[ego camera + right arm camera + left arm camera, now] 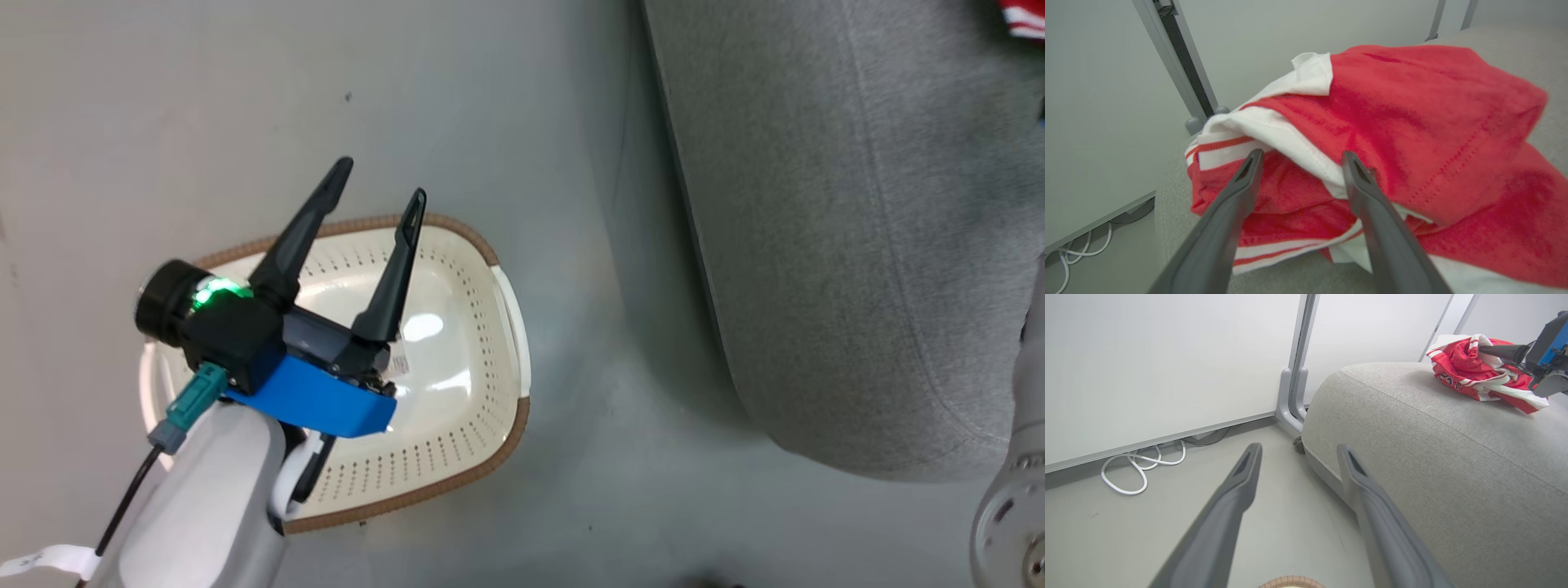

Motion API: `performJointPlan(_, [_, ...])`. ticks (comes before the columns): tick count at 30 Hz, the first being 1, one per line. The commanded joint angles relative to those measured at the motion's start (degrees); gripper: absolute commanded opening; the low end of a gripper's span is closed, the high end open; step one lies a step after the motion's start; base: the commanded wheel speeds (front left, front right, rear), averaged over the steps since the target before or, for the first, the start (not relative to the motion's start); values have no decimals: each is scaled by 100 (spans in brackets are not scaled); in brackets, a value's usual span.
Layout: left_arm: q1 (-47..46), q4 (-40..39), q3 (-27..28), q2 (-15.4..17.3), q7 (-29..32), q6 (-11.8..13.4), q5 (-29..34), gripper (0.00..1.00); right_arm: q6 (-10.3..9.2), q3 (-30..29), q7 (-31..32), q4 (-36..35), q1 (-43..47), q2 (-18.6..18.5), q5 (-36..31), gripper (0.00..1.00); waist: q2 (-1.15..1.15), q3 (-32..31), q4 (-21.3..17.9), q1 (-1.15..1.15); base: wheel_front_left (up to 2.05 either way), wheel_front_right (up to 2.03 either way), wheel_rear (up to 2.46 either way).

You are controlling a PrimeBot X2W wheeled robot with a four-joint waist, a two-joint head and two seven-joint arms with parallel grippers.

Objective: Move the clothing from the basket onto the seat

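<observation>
I find the basket [490, 461], cream perforated plastic with a brown woven-look rim, standing on the floor [408, 82] beside the seat [857, 245]. Its glossy bottom carries a small printed label [400, 363]. My left gripper [384, 180] hangs over it, fingers spread, holding nothing. The clothing [1412, 122], soft red fabric with white stripes and panels, lies crumpled on the seat's grey woven top. My right gripper [1302, 154] is at the heap, fingers apart, tips by the folds, not clamped on them.
</observation>
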Motion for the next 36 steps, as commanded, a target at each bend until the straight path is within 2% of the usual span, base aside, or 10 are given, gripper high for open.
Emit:
performJointPlan(1, [94, 59, 19, -73, -28, -12, -41, 100, 3, 146, 1, 13, 242, 15, -39, 100, 0, -460, 53, -1, 0, 0, 0])
performJointPlan(9, [815, 533, 417, -561, -29, -12, -217, 100, 3, 1322, -81, -386, 1581, 191, 473, 100, 0, -1956, 270, -1, 0, 0, 0])
performJointPlan(13, [1248, 744, 706, -755, -28, -12, -218, 100, 3, 1915, -39, -906, 2413, 297, 827, 100, 0, -2605, 408, -1, 0, 0, 0])
performJointPlan(18, [1714, 954, 971, -935, -28, -12, -132, 100, 3, 2454, 41, -1744, 3553, 390, 783, 100, 0, -3271, 675, -1, 0, 0, 0])
performJointPlan(24, [2116, 1067, 1376, -1041, -24, -10, 5, 100, 3, 2765, 217, -2676, 4725, 467, 674, 100, 0, -3679, 1073, -1, 0, 0, 0])
performJointPlan(27, [2233, 1094, 1542, -1067, -24, -11, 38, 100, 3, 2971, 236, -3038, 5242, 471, 820, 100, 0, -3814, 1286, -1, 0, 0, 0])
performJointPlan(36, [2398, 1204, 1747, -965, -24, -11, -14, 100, 3, 3165, 68, -3762, 6232, 461, 909, 100, 0, -3999, 1641, -1, 0, 0, 0])
